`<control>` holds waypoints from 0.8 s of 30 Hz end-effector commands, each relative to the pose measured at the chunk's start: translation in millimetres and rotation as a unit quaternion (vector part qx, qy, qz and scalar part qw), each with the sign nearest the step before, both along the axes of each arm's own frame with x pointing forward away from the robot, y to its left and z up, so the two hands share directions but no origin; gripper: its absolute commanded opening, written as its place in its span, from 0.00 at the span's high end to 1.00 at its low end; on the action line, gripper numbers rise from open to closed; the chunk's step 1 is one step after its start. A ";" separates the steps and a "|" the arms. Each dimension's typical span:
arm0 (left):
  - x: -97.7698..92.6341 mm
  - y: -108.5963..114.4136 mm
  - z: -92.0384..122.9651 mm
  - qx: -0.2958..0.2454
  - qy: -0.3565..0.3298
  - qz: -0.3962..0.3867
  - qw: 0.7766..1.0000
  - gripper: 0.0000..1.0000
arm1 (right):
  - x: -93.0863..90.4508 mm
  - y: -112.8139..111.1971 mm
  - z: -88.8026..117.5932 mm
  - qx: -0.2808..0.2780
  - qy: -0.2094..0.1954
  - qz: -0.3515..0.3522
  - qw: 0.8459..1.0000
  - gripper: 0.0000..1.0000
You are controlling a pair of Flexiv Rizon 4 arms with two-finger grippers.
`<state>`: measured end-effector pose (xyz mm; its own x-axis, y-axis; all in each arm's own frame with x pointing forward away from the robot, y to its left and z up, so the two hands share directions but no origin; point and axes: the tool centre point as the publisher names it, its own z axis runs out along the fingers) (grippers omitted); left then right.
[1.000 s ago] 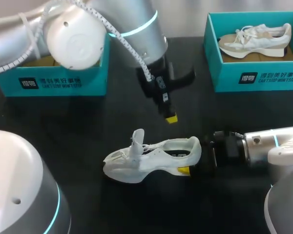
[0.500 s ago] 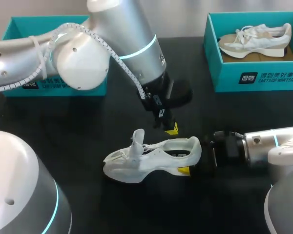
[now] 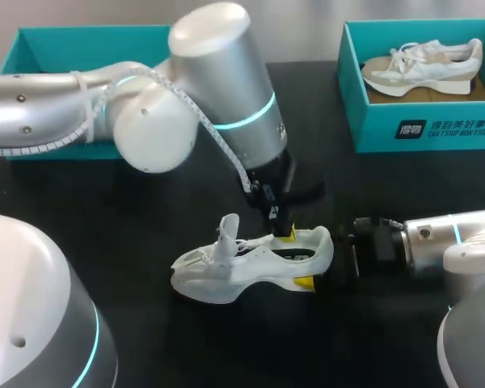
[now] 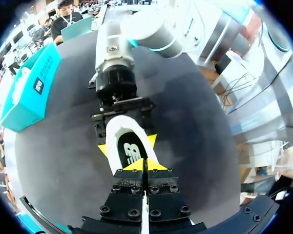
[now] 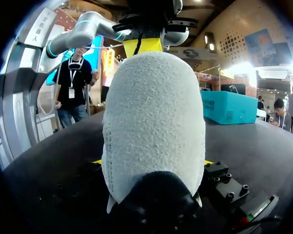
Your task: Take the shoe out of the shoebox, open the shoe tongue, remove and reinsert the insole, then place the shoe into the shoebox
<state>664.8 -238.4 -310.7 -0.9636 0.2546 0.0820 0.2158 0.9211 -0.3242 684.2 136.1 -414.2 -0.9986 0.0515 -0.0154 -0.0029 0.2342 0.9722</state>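
Black bench (image 3: 145, 242): white shoe (image 3: 226, 279) upright on sole; R jaws clamp its heel; L jaws closed together, over its opening.

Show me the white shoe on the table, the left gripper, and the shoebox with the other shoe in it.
white shoe (image 3: 214, 279), head view, on its side panel
left gripper (image 4: 143, 165), left wrist view, where its yellow tips meet
shoebox (image 3: 372, 129), head view, on its front wall
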 end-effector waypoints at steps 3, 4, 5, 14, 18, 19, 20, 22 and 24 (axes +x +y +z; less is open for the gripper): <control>0.4 -12.7 -20.9 0.013 -0.004 0.000 1.000 1.00 | 0.1 -0.4 0.3 -0.002 0.001 0.000 1.000 1.00; 0.1 -13.6 -23.5 0.015 -0.005 0.000 1.000 1.00 | 0.1 -0.4 0.3 -0.002 0.001 0.000 1.000 1.00; -0.3 -14.4 -25.8 0.016 -0.003 -0.001 1.000 1.00 | 0.1 -0.4 0.3 -0.002 0.001 0.000 1.000 1.00; -5.3 -17.9 -55.8 0.043 -0.010 0.001 0.999 1.00 | 0.1 -0.4 0.3 -0.002 0.001 0.000 1.000 1.00; -3.6 -13.3 -61.7 0.051 -0.010 0.009 0.999 1.00 | 0.1 -0.4 0.3 -0.002 0.001 0.000 1.000 1.00; -3.0 -11.8 -62.5 0.052 -0.007 0.013 0.999 1.00 | 0.1 -0.4 0.3 -0.002 0.001 0.000 1.000 1.00; -2.4 -10.7 -63.6 0.055 -0.006 0.015 0.998 1.00 | 0.1 -0.4 0.3 -0.002 0.001 0.000 1.000 1.00; -1.6 -8.5 -66.4 0.063 -0.003 0.021 0.998 1.00 | 0.1 -0.4 0.3 -0.002 0.001 0.000 1.000 1.00; -1.4 -6.5 -69.5 0.070 0.000 0.024 0.997 1.00 | 0.1 -0.4 0.3 -0.002 0.001 0.000 1.000 1.00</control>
